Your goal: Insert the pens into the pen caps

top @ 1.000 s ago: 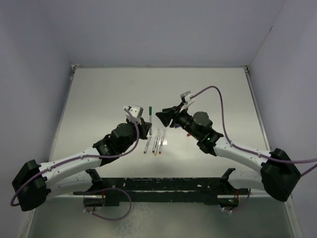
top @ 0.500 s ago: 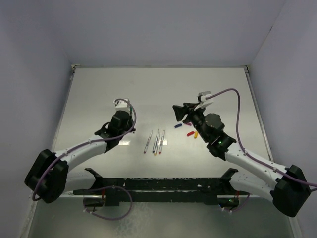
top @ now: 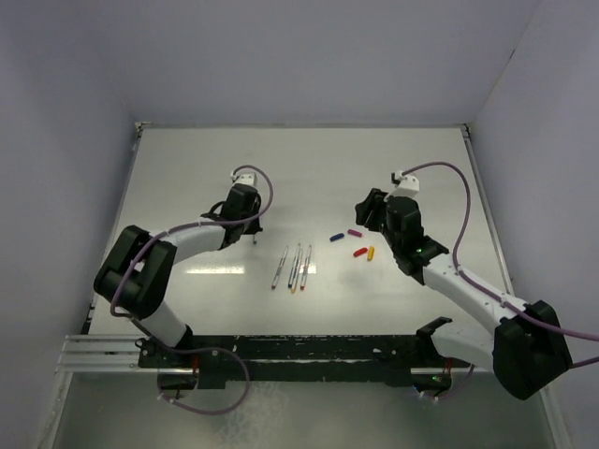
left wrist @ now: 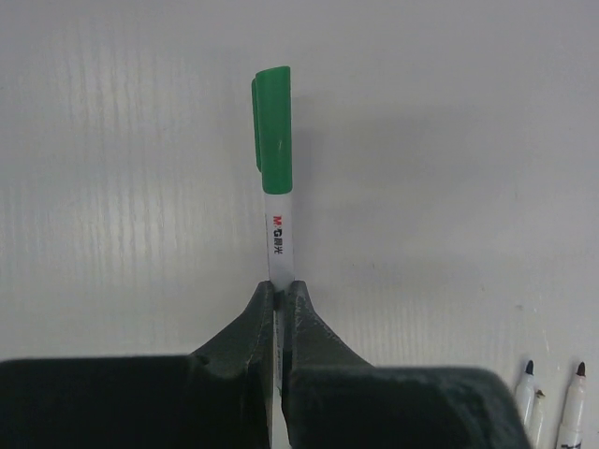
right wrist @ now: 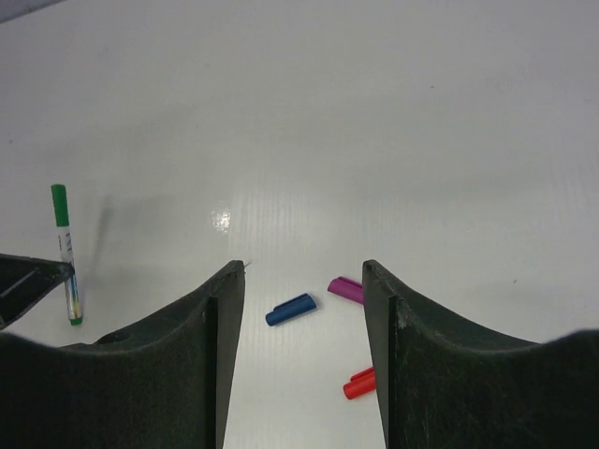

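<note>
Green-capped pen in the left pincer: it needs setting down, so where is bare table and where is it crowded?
Bare table lies along the far edge, and on the left between the left pincer, holding the green-capped pen, and the side wall. Crowded: the middle, where the uncapped pens lie close to the loose caps by the right pincer.

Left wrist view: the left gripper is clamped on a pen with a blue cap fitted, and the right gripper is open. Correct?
Not blue: the left wrist view shows a green cap on the pen. The left gripper is clamped on it; the right gripper is open.
</note>
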